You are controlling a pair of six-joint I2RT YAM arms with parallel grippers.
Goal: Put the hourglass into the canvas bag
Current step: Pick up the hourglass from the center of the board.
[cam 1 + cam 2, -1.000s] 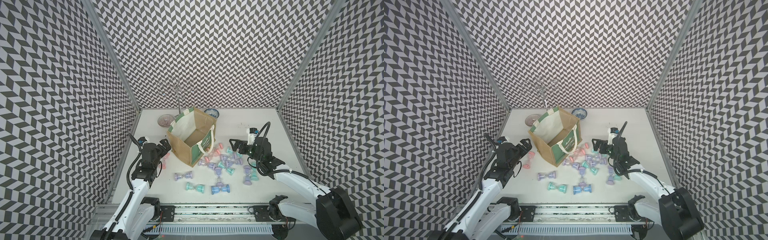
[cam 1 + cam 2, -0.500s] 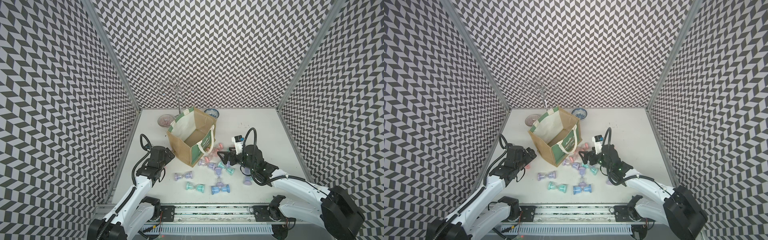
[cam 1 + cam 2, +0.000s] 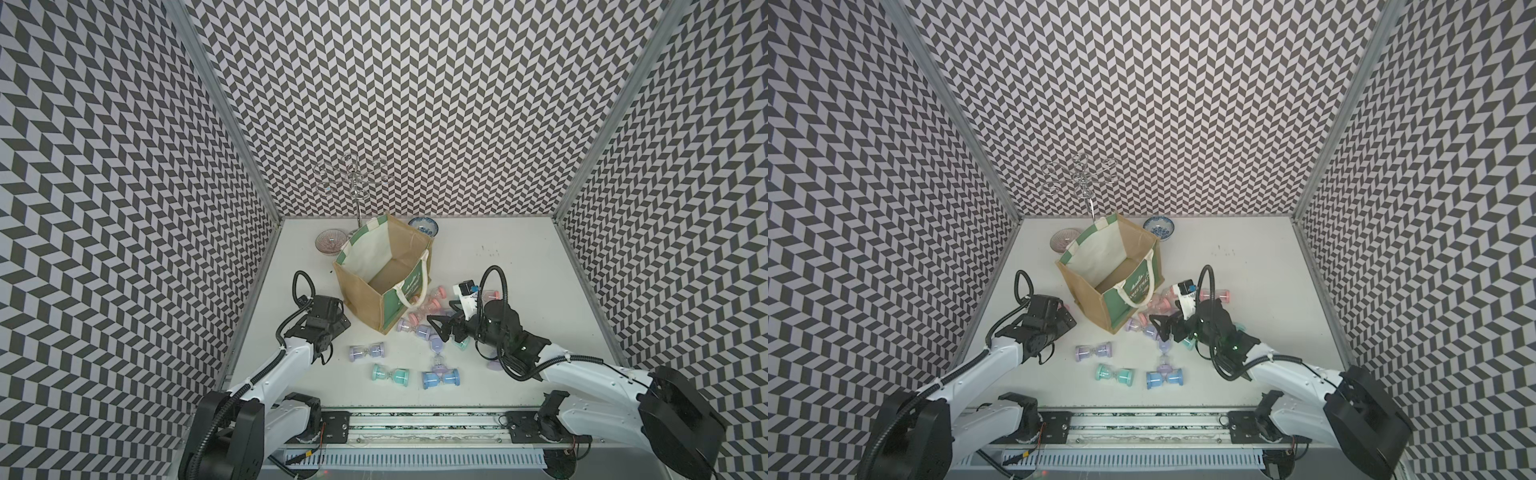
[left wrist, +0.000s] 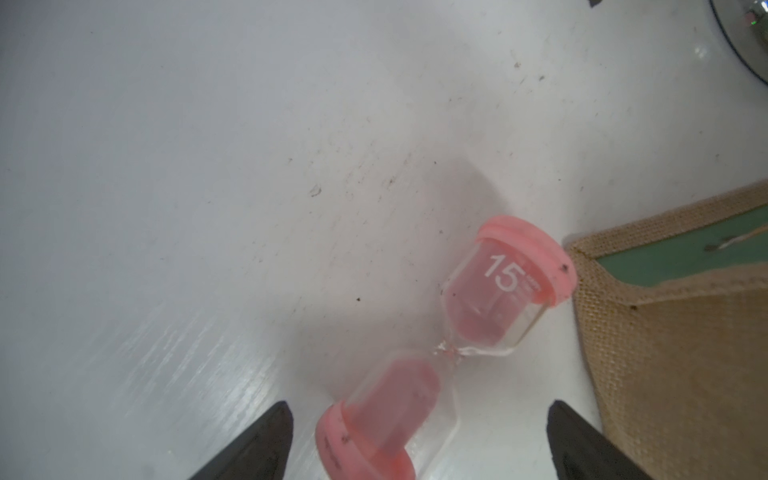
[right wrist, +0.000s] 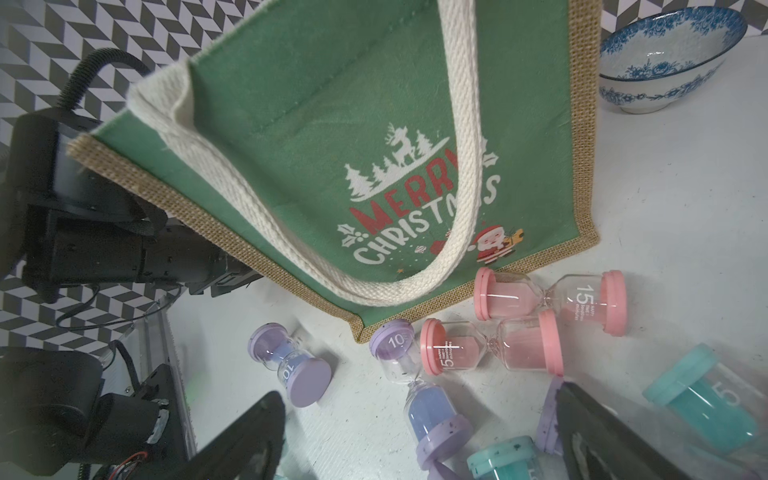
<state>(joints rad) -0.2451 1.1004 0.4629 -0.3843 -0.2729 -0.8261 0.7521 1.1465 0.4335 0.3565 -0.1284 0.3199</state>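
- Chevron-patterned walls (image 3: 415, 104) enclose a white worktop (image 3: 498, 266); pastel hourglasses (image 3: 390, 376) lie scattered on it.
- Your left gripper (image 4: 419, 403) has its jaws spread wide and holds nothing. The pink hourglass (image 4: 453, 349) lies on its side between the fingers (image 4: 257, 453), with its near cap level with the tips and its far cap pointing ahead of the gripper.
- The canvas bag (image 4: 673, 353) stands upright with its mouth open, ahead of the left gripper and off to one side. Its burlap corner is just beside the hourglass's far cap; I cannot tell whether they touch.
- Your right gripper (image 5: 419, 395) is also wide and empty, low over the cluster on the bag's other side. A purple hourglass (image 5: 415, 386) lies on the table below and beyond its fingers.
- Handling, as a judgement: the hourglass looks light and rigid, with clear bulbs and a very thin neck, so it is fragile. The round body will roll. Close on a plastic cap or across a bulb near the cap, never on the neck. Squeeze moderately, since the smooth wall may slip.
- The bag is soft-sided, so carry the hourglass clear above its rim before you release it. Otherwise you risk snagging the bag and tipping it.
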